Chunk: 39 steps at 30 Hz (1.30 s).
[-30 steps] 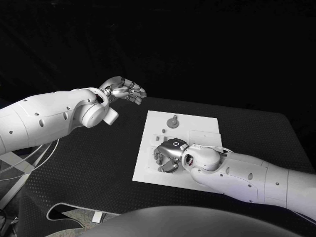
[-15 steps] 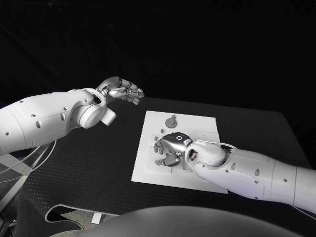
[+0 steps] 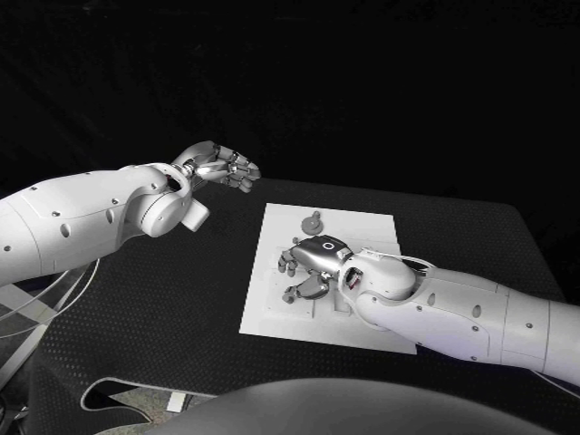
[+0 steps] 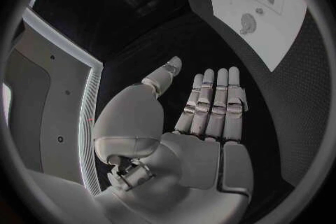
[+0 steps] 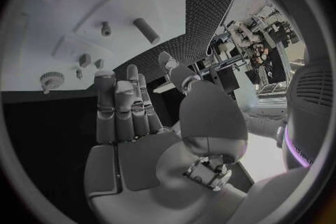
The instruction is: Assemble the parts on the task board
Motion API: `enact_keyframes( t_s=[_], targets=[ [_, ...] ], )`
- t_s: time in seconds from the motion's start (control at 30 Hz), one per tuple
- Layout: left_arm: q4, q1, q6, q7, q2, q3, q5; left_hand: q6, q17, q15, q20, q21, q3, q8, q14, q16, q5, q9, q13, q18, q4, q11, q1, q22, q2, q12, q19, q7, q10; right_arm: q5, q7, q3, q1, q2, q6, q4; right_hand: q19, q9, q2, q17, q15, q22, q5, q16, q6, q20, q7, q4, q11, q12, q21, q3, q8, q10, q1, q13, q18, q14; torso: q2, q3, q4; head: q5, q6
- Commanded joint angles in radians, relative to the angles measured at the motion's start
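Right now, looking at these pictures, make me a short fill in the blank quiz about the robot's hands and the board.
1. The task board lies on a ____ table.
2. The hand over the board is the robot's ____ hand.
3. The left hand holds ____.
4. The left hand hovers off the board, over the ____.

Missing words: black; right; nothing; table

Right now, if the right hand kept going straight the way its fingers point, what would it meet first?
Probably the task board itself. The right hand hovers open over it, fingers aimed across its white surface toward the small parts just beyond the fingertips. Depth is unclear, so it might pass above them.
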Motion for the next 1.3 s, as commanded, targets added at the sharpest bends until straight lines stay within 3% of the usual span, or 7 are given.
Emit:
enact_keyframes(
  t_s=[0.03, 0.23, 0.4, 0.47, 0.5, 0.67, 1.3],
  targets=[
    [0.002, 0.001, 0.008, 0.005, 0.002, 0.000, 0.000, -0.007, 0.001, 0.001, 0.000, 0.005, 0.001, 0.004, 0.004, -0.004, 0.004, -0.001, -0.001, 0.013, 0.006, 0.000, -0.011, -0.001, 0.000, -0.004, -0.005, -0.002, 0.010, 0.017, 0.008, 0.000, -0.001, 0.009, 0.008, -0.007, -0.001, 0.001, 0.006, 0.000, 0.002, 0.006, 0.001, -0.001, 0.004, -0.001, 0.002, 0.001, -0.006, 0.007, -0.006, -0.008, 0.005, 0.004, 0.000, 0.002, 0.116, 0.001, 0.000, -0.0006, 0.0017, -0.001, 0.000],
    [0.002, 0.001, 0.009, 0.005, 0.002, 0.000, 0.000, -0.007, 0.001, 0.001, 0.000, 0.005, 0.001, 0.004, 0.004, -0.005, 0.004, -0.001, -0.001, 0.013, 0.006, 0.000, -0.011, -0.001, 0.001, -0.004, -0.005, -0.002, 0.010, -0.011, -0.018, -0.001, -0.001, 0.030, -0.026, -0.030, 0.001, 0.003, 0.014, 0.001, -0.005, 0.006, 0.002, 0.000, 0.010, 0.001, 0.000, 0.011, -0.014, 0.022, -0.008, -0.013, 0.009, 0.024, -0.018, 0.011, 0.116, 0.001, 0.000, -0.0025, 0.0021, -0.004, 0.000],
    [0.001, 0.001, 0.011, 0.003, 0.004, 0.000, 0.000, -0.007, 0.002, 0.001, 0.000, 0.005, 0.001, 0.004, 0.004, -0.005, 0.004, -0.001, -0.001, 0.013, 0.006, 0.000, -0.011, -0.001, 0.001, -0.004, -0.005, -0.002, 0.010, -0.043, -0.034, -0.009, -0.002, 0.049, -0.025, -0.047, 0.013, 0.029, 0.016, -0.002, -0.057, 0.005, 0.001, -0.005, 0.068, -0.006, -0.030, 0.002, -0.067, 0.126, -0.005, -0.021, 0.046, 0.122, -0.007, 0.115, 0.116, 0.016, 0.000, -0.0020, 0.0046, -0.001, 0.000],
    [0.001, 0.001, 0.010, 0.003, 0.004, 0.000, 0.000, -0.007, 0.002, 0.001, 0.000, 0.005, 0.001, 0.004, 0.004, -0.005, 0.004, -0.001, -0.001, 0.013, 0.006, 0.000, -0.011, -0.001, 0.001, -0.004, -0.005, -0.002, 0.010, -0.048, -0.035, -0.013, -0.004, 0.054, -0.019, -0.054, 0.015, 0.047, 0.015, -0.002, -0.066, 0.004, 0.001, -0.008, 0.086, -0.008, -0.042, -0.002, -0.078, 0.178, -0.007, -0.026, 0.060, 0.125, 0.006, 0.192, 0.116, 0.020, 0.000, -0.0021, 0.0049, -0.002, 0.000],
    [0.001, 0.001, 0.010, 0.003, 0.004, 0.000, 0.000, -0.007, 0.002, 0.001, 0.000, 0.005, 0.001, 0.004, 0.004, -0.005, 0.004, -0.002, -0.001, 0.013, 0.006, 0.000, -0.011, -0.001, 0.001, -0.004, -0.005, -0.002, 0.010, -0.053, -0.035, -0.014, -0.005, 0.055, -0.017, -0.056, 0.018, 0.074, 0.016, 0.002, -0.076, 0.005, 0.001, -0.009, 0.091, -0.009, -0.043, 0.002, -0.087, 0.254, -0.007, -0.038, 0.068, 0.074, 0.016, 0.328, 0.116, 0.024, 0.000, -0.0021, 0.0043, -0.001, 0.000],
    [0.001, 0.001, 0.010, 0.002, 0.004, 0.000, 0.000, -0.007, 0.002, 0.001, 0.000, 0.006, 0.001, 0.005, 0.004, -0.005, 0.004, -0.002, -0.002, 0.013, 0.007, 0.000, -0.012, -0.001, 0.001, -0.004, -0.005, -0.002, 0.010, -0.058, -0.031, -0.019, -0.006, 0.056, 0.003, -0.061, 0.017, 0.133, 0.028, 0.012, -0.091, 0.013, 0.003, -0.010, 0.114, -0.011, -0.064, -0.001, -0.106, 0.429, -0.002, -0.036, 0.077, -0.003, 0.030, 0.554, 0.116, 0.025, 0.000, -0.0024, 0.0038, 0.001, 0.000],
    [0.000, 0.001, 0.010, 0.003, 0.005, 0.000, 0.000, -0.007, 0.002, 0.001, 0.000, 0.006, 0.001, 0.005, 0.004, -0.006, 0.004, -0.002, -0.002, 0.013, 0.007, 0.000, -0.012, -0.001, 0.001, -0.005, -0.005, -0.002, 0.010, -0.063, -0.031, -0.029, -0.010, 0.063, 0.028, -0.080, 0.014, 0.167, 0.025, 0.017, -0.098, 0.015, 0.003, -0.010, 0.131, -0.012, -0.072, -0.005, -0.111, 0.471, 0.002, -0.033, 0.079, -0.009, 0.032, 0.608, 0.116, 0.025, 0.000, -0.0020, 0.0028, 0.003, 0.000]
  ],
)
